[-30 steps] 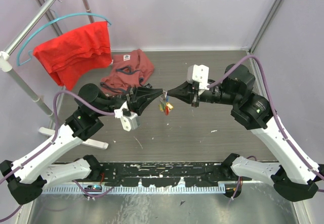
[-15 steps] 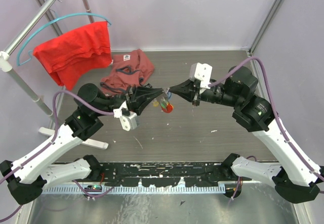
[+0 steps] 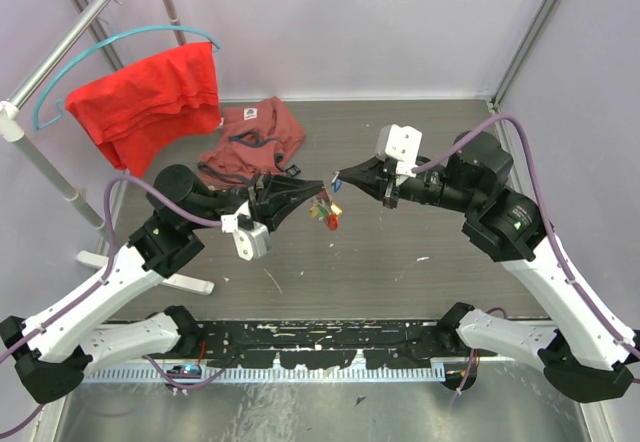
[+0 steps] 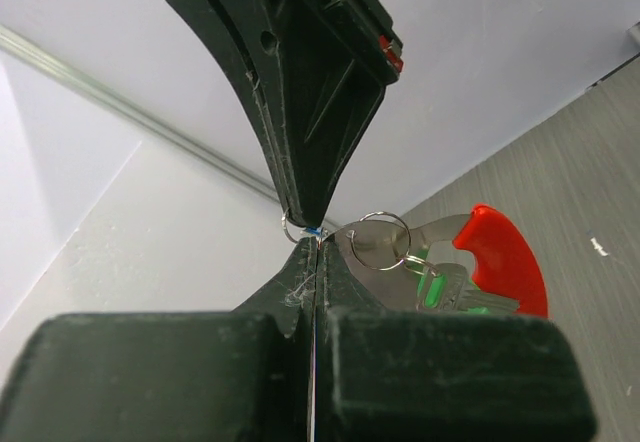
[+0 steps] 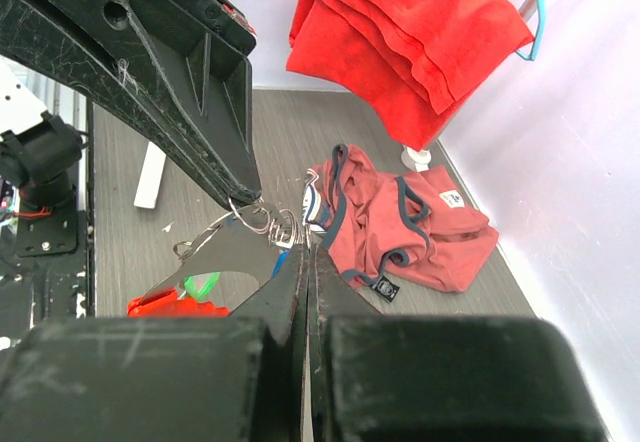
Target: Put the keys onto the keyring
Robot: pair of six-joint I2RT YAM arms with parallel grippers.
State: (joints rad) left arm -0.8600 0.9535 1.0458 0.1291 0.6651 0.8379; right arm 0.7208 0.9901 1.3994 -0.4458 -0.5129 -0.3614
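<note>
Resolving keyring (image 4: pixel 505 262) loops: wrist views, not overhead.

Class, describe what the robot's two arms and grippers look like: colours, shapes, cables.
The left arm and right arm have white links and bulky black joints, each trailing a purple cable. The left gripper and right gripper are black tapering wedges, each with a white block at the wrist.

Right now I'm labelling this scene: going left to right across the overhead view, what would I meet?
Hanging red cloth → crumpled garment → left gripper → right gripper. The keyring dangles below their tips, overlapping both.
</note>
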